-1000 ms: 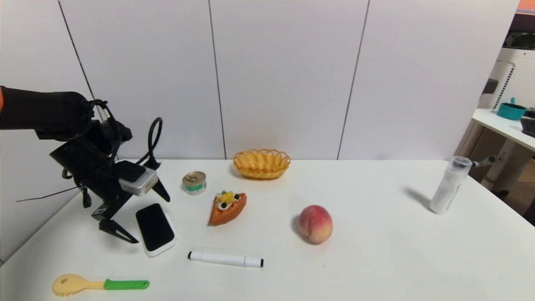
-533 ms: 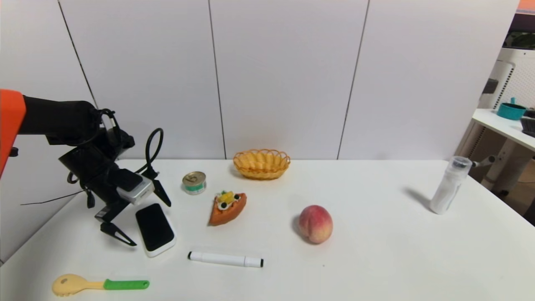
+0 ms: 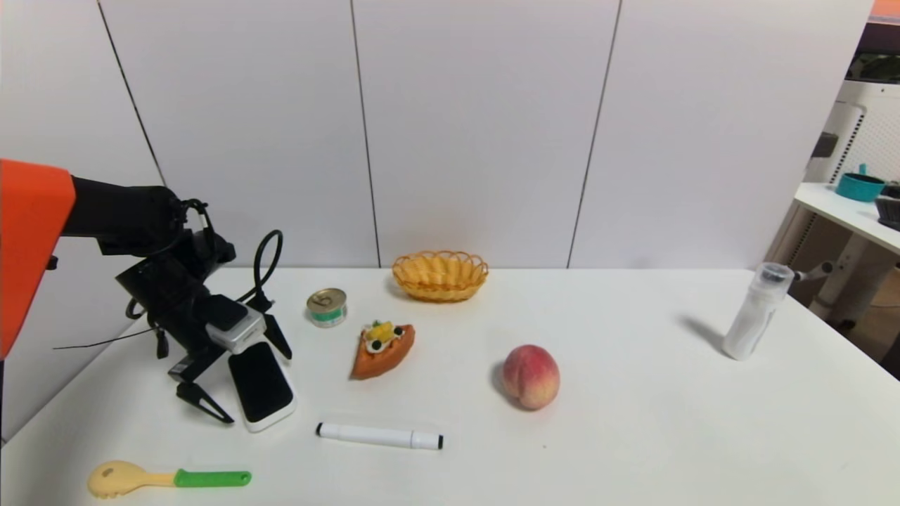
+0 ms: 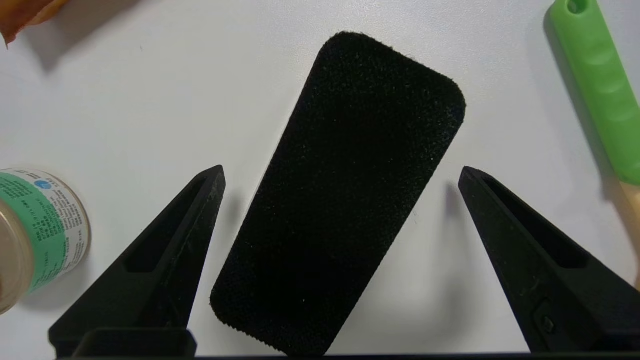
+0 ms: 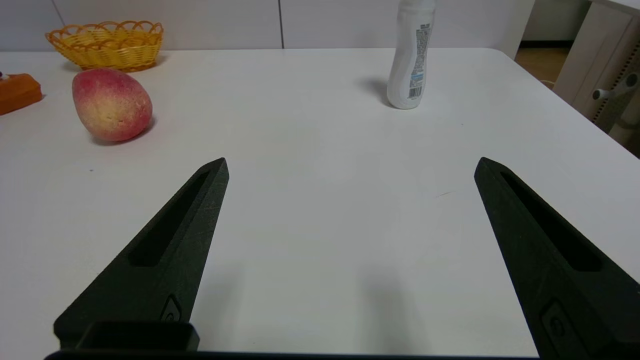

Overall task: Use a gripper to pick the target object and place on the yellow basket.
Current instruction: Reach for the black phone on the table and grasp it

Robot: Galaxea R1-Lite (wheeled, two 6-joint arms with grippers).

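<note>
The target object [image 3: 267, 402], a flat white slab with a black face, lies on the white table [image 3: 633, 422] at the front left. My left gripper [image 3: 258, 388] hangs just above it, open, with one finger on each side of its long edges and not touching. In the left wrist view the target object [image 4: 345, 210] lies at a slant between the wide-apart fingers of the left gripper [image 4: 341, 171]. The yellow basket [image 3: 440, 275] stands empty at the back centre, near the wall. My right gripper [image 5: 351, 162] is open over bare table at the right, with nothing between its fingers.
A green-labelled tin can [image 3: 327, 307] stands behind the phone, a cake slice [image 3: 382, 348] to its right. A peach [image 3: 531, 376] sits mid-table, a white marker [image 3: 380, 436] and a green-handled scoop [image 3: 169, 479] near the front edge, and a white bottle [image 3: 756, 313] far right.
My left gripper has moved mostly down, from higher above the target object to just over it, still open. The target object has not moved.
</note>
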